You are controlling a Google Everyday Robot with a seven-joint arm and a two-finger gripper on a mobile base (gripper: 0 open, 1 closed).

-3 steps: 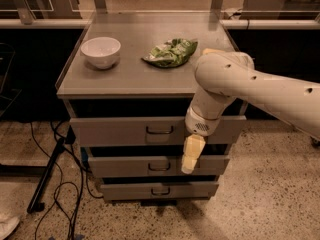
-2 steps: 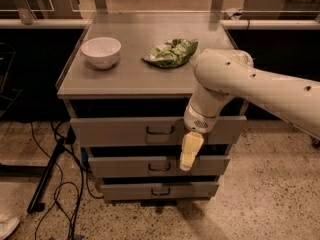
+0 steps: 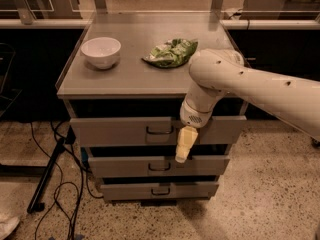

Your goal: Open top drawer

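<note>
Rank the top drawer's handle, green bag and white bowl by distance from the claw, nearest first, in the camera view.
Claw hangs before the cabinet.
1. Top drawer handle, just upper left.
2. Green bag, on the cabinet, above.
3. White bowl, cabinet's left side.

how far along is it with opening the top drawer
Early. Done: the pincer is in front of the top drawer, pointing down just right of its handle. In hand: lining up on the handle; the pincer sits beside it, not on it. Left: catch the handle and pull, since the drawer front does not look drawn out.
</note>
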